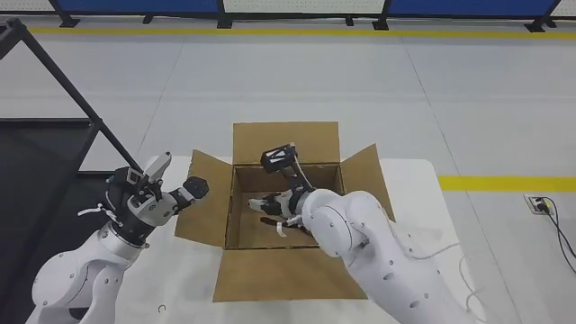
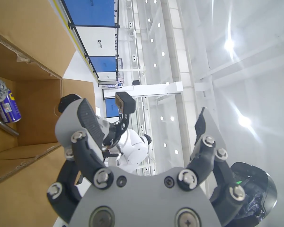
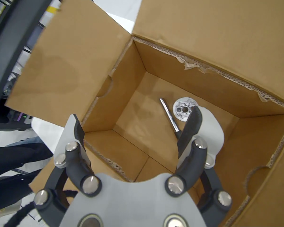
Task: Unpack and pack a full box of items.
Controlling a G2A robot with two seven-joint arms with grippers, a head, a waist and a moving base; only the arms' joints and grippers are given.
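Note:
An open cardboard box (image 1: 286,142) stands on the white table with its flaps spread out. On its floor lie a blue spray can (image 2: 7,106) with a silver top (image 3: 182,108) and a metal rod (image 3: 168,114) beside it. My right gripper (image 3: 135,128) hangs open over the box's inside, above the can and rod, and one finger (image 3: 190,128) hides part of the can top. My left gripper (image 2: 144,121) is open and holds nothing. It sits outside the box next to the left flap (image 1: 202,211), tilted upward.
A black metal rack (image 1: 54,81) stands to the left of the table. Bare white tabletop (image 1: 180,274) lies in front of the left flap. The box's walls and flaps (image 3: 85,55) surround my right gripper closely.

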